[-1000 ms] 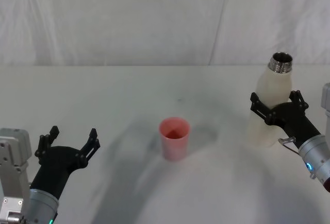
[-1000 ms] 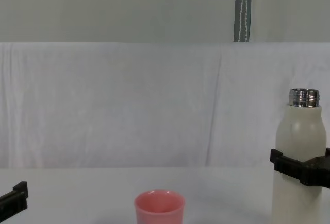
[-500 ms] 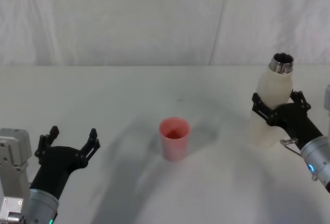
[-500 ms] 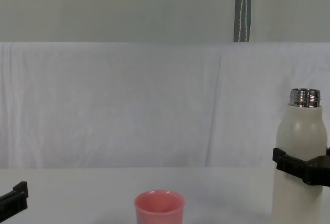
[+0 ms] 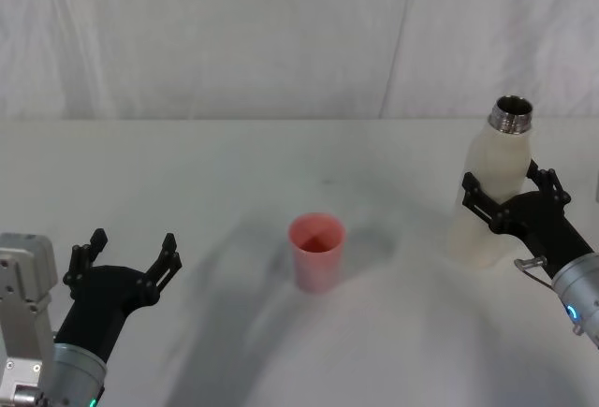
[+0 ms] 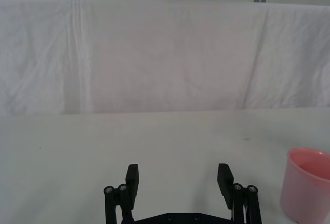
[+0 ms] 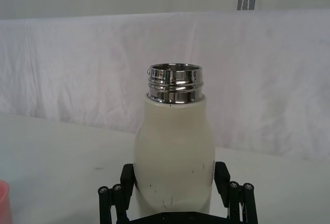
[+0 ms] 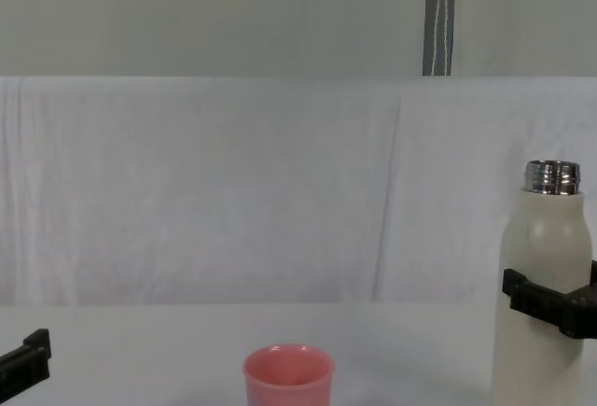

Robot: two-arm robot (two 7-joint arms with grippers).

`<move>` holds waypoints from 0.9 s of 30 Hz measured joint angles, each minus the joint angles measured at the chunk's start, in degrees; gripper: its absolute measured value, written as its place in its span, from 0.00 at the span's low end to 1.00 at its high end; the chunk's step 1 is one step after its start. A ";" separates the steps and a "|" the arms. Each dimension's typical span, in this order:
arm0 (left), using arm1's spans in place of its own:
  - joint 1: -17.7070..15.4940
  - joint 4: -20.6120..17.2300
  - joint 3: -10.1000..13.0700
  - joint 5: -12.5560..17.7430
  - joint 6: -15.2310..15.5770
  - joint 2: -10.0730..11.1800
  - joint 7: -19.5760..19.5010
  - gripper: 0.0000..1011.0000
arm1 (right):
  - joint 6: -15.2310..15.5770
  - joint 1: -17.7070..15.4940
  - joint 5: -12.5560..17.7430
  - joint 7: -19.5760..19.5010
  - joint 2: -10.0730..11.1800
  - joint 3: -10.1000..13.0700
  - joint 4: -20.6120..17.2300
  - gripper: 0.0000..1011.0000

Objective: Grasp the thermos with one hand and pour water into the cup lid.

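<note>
The cream-white thermos [image 5: 491, 178] stands upright on the table at the right, its steel neck uncapped. My right gripper [image 5: 504, 182] is open and straddles its body about halfway up, with a black finger on each side; the right wrist view shows the thermos [image 7: 174, 152] between those fingers [image 7: 129, 175]. From the chest, the thermos [image 8: 546, 257] has a finger [image 8: 522, 292] crossing its side. The pink cup lid [image 5: 316, 250] sits upright mid-table, left of the thermos. My left gripper [image 5: 133, 241] hovers open and empty at the near left, and the cup lid [image 6: 307, 185] stands off to its side.
The white table [image 5: 187, 173] runs back to a white cloth backdrop [image 5: 281, 33]. A grey pole [image 8: 439, 14] rises behind the cloth. Open tabletop lies between the cup lid and each gripper.
My right gripper has drawn back slightly toward me and to the right along the thermos. The thermos, the cup lid and my left gripper have stayed put.
</note>
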 joint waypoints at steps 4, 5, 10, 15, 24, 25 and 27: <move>0.00 0.00 0.00 0.00 0.00 0.00 0.00 0.99 | 0.23 -0.46 -0.04 -0.05 0.15 0.03 -0.65 0.99; 0.00 0.00 0.00 0.00 0.00 0.00 0.00 0.99 | 0.28 -0.54 -0.06 -0.07 0.19 0.04 -0.81 0.99; 0.00 0.00 0.00 0.00 0.00 0.00 0.00 0.99 | 0.57 -1.33 -0.13 -0.23 0.39 0.10 -1.84 0.99; 0.00 0.00 0.00 0.00 0.00 0.00 0.00 0.99 | 0.78 -2.32 -0.20 -0.48 0.59 0.30 -2.90 0.99; 0.00 0.00 0.00 0.00 0.00 0.00 0.00 0.99 | 0.98 -3.80 -0.43 -0.72 0.83 0.43 -4.67 0.99; 0.00 0.00 0.00 0.00 0.00 0.00 0.00 0.99 | 1.01 -3.93 -0.43 -0.74 0.85 0.45 -4.83 0.99; 0.00 0.00 0.00 0.00 0.00 0.00 0.00 0.99 | 1.07 -4.52 -0.53 -0.90 0.92 0.50 -5.43 0.99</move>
